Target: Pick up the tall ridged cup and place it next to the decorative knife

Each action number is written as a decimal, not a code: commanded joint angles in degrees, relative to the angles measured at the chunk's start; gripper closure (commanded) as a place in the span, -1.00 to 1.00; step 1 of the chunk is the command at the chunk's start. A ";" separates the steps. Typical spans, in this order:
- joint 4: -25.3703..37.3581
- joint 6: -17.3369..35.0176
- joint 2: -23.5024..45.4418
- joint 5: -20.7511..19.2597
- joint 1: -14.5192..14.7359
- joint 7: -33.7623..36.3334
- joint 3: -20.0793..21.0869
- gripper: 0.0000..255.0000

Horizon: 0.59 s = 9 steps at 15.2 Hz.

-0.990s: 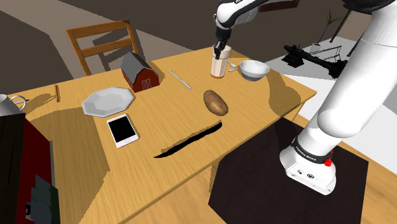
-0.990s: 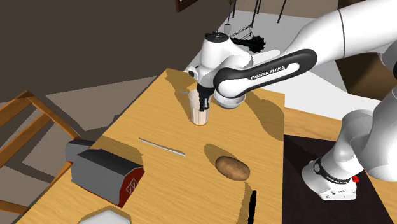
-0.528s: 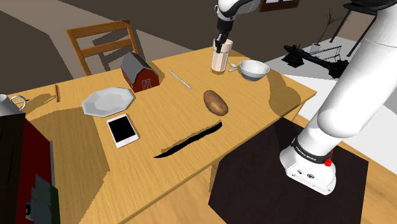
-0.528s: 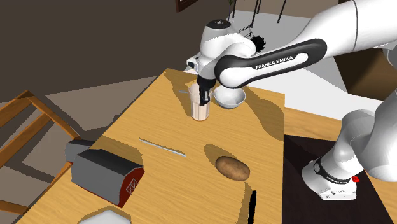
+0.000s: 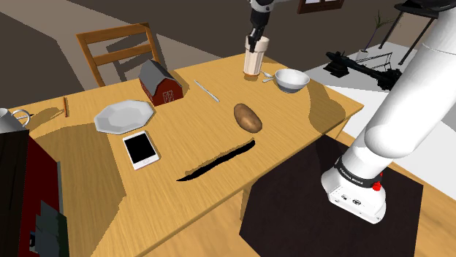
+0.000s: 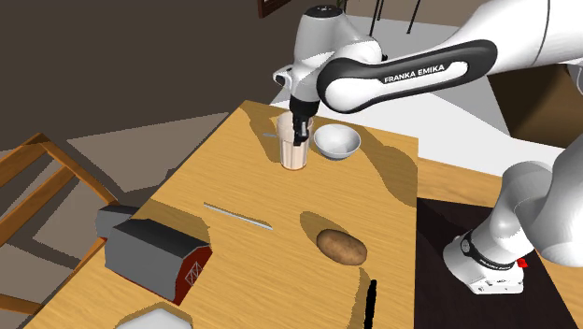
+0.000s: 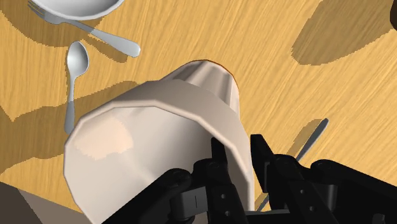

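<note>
Nearest the black stand point(image 5: 292, 215), on the wooden bench point(image 5: 183, 131), lies the decorative knife point(image 5: 216, 160), a long black wavy shape; in the shoulder view it runs from about eight o'clock to two o'clock. At its ten o'clock lies a dark-screened phone point(image 5: 140, 149), and just beyond that a pale plate point(image 5: 124, 115). A brown potato point(image 5: 248, 117) sits at the knife's one o'clock, well apart from it. Farther back stands a little red barn with a grey roof point(image 5: 161, 82), with a thin silver utensil point(image 5: 206, 90) lying at its three o'clock. Near the far edge, at roughly twelve o'clock from the potato, is the tall ridged cup point(image 5: 253, 60), pale and faceted, well away from the knife. The black tool point(image 5: 253, 47) comes down onto its rim from above. From the wrist view, the tool point(image 7: 240, 150) is closed on the cup point(image 7: 159, 133), one finger inside the mouth and the other outside, pinching the wall between them. The cup's base looks just clear of the wood, though I cannot be sure. A white bowl point(image 5: 291, 79) sits just beside the cup at its four o'clock, with a spoon point(image 7: 74, 63) and a fork point(image 7: 111, 41) on the wood near it. Beyond the bench stands a wooden chair point(image 5: 120, 47).
</note>
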 commanded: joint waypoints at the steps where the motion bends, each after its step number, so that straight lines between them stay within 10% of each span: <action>1: 1.52 -1.60 -0.13 0.01 -0.01 -0.08 -0.01 1.00; 9: 7.04 -7.65 -0.66 0.03 0.02 -0.28 0.01 1.00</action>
